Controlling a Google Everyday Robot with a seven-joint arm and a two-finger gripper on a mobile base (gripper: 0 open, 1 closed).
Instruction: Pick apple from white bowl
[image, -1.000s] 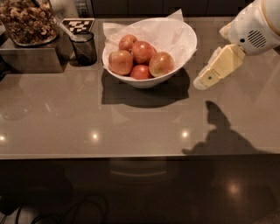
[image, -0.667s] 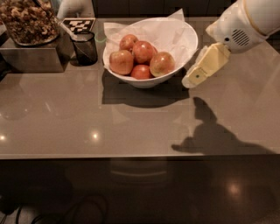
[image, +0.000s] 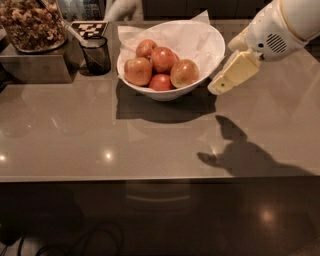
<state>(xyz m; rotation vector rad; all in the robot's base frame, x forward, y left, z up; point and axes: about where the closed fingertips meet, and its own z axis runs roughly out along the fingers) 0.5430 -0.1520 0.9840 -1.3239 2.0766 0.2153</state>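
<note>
White bowl (image: 172, 94) sits on the far centre of a glossy grey-brown countertop (image: 100, 145). It is lined with crumpled white paper (image: 175, 31) that sticks up past the rim at the back.

Five apples in it. The target apple (image: 184, 73) is the one with the yellow-green blush. It's at the right front of the pile, near the bowl's right wall and touching the red-orange apples (image: 163, 59) to its left. Nothing lies on top of it.

The gripper (image: 222, 84) is cream-coloured on a white arm (image: 280, 27) that comes in from the upper right. It hangs above the counter just right of the bowl, close to the rim but outside it, and tilts down-left toward the fruit. It is clear of the apple and holds nothing. Can't tell if it's open or closed from this angle. Its shadow (image: 240, 155) falls on the counter in front.

Left of the bowl is a black mesh cup (image: 96, 54), with a checker-pattern tag (image: 88, 28) behind it. Far left, a clear container of brown snack mix (image: 31, 25) stands on a metal box (image: 35, 69).
</note>
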